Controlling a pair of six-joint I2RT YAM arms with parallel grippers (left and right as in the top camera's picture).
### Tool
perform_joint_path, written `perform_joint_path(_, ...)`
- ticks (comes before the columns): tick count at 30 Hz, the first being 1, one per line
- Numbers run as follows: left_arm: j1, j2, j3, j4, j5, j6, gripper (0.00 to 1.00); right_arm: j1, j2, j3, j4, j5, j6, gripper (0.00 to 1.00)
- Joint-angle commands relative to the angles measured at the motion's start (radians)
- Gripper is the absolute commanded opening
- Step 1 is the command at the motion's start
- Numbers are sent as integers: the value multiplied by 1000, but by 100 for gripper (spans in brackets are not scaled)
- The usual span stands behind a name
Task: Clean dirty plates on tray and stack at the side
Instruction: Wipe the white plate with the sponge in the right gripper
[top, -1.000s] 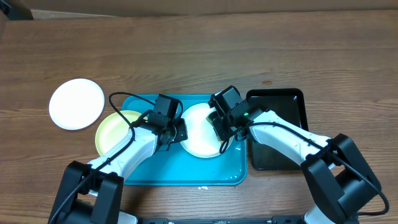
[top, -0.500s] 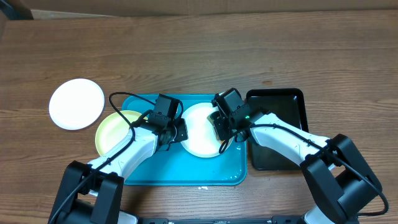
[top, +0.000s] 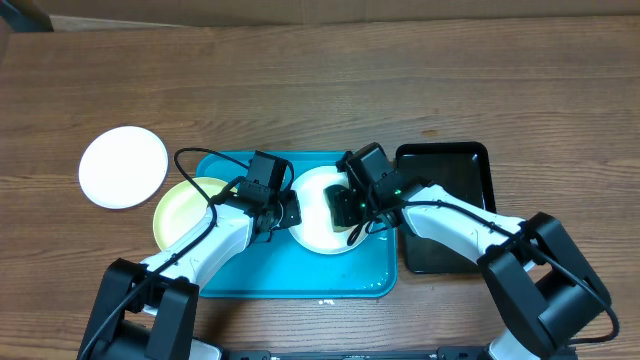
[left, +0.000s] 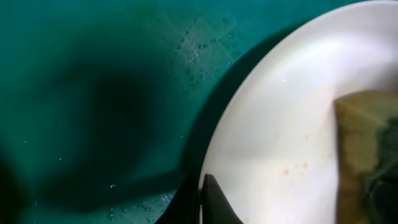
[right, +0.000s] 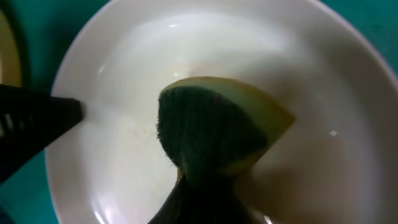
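The wooden bench (top: 320, 90) carries the turquoise tray (top: 300, 280) near its front edge, between the two arms. A smaller glossy black tray (top: 440, 255) lies just beside the turquoise tray's right side. One white plate (top: 123, 166) sits on the bare bench, off the turquoise tray's left far corner and clear of it. The yellow-green plate (top: 180, 210) straddles the turquoise tray's left rim, part inside and part over the wood. A second white plate (top: 312, 222) rests inside the turquoise tray, right of its middle.

The left end effector (top: 285, 212) is closed at that inner plate's left edge. In the left wrist view its dark fingertips (left: 211, 202) appear to pinch the rim, though only their tips show. The right end effector (top: 350, 215) is over the same plate and clamped on a sponge (right: 211, 134), yellow with a dark green scouring face, which is pressed against the plate's surface. A few faint brownish specks (left: 293, 168) mark the plate beside the sponge.
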Motion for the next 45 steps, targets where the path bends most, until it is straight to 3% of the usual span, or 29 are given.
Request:
perform_joint_path(1, -2, 10, 7, 6, -4, -3, 4, -37, 13, 25, 16, -129, 40, 4)
perform_joint_path(9, -2, 10, 7, 6, -4, -3, 4, -193, -46, 182, -114, -435, 42, 4)
perform_joint_path(16, -2, 10, 7, 6, -4, -3, 4, -176, -48, 137, -290, -148, 30, 4)
perform_joint_path(29, -2, 10, 7, 5, -3, -3, 4, -73, -19, -56, -85, -14, 147, 4)
perform_joint_path(39, -2, 10, 7, 6, -4, -3, 4, 76, -19, -75, -33, -18, 266, 4)
perform_joint_path(45, -2, 10, 7, 6, -4, -3, 4, 86, -27, -63, 45, 17, 317, 4)
